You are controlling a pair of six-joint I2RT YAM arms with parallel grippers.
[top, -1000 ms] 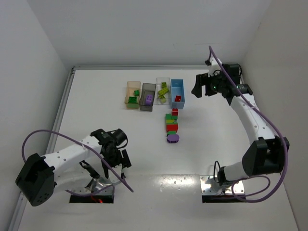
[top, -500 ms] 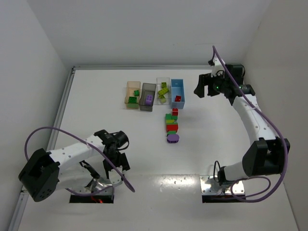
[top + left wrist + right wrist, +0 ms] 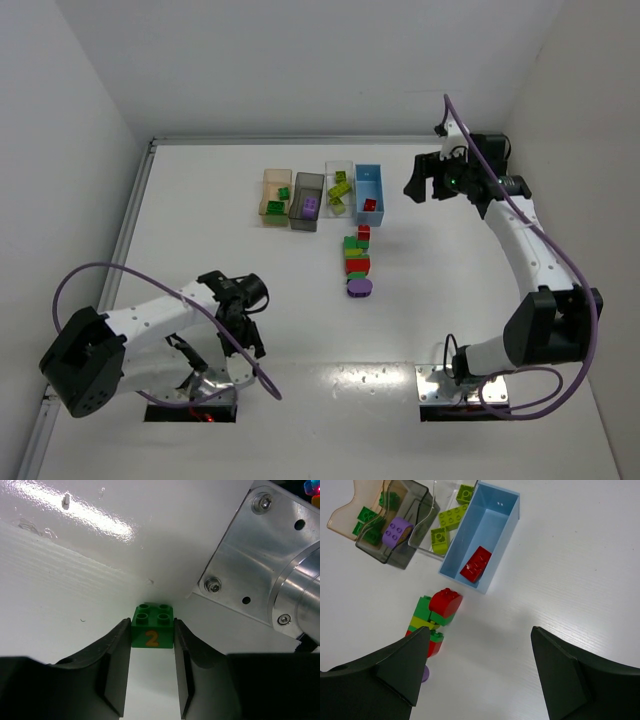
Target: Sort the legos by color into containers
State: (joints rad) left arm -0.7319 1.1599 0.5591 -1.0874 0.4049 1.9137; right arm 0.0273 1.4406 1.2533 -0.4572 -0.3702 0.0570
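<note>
Bins (image 3: 495,525) part-filled | stuck stack (image 3: 356,262) unsorted, mid-frame | left claw (image 3: 151,630) clamps green brick (image 3: 152,639) | right claw (image 3: 480,652) wide, empty

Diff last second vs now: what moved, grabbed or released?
Left claw pulled slightly toward its base and shut on a small dark green studded plastic brick marked 2. Right claw edged right, open and empty throughout. The four small plastic bins and the mixed-colour brick stack stayed put.
</note>
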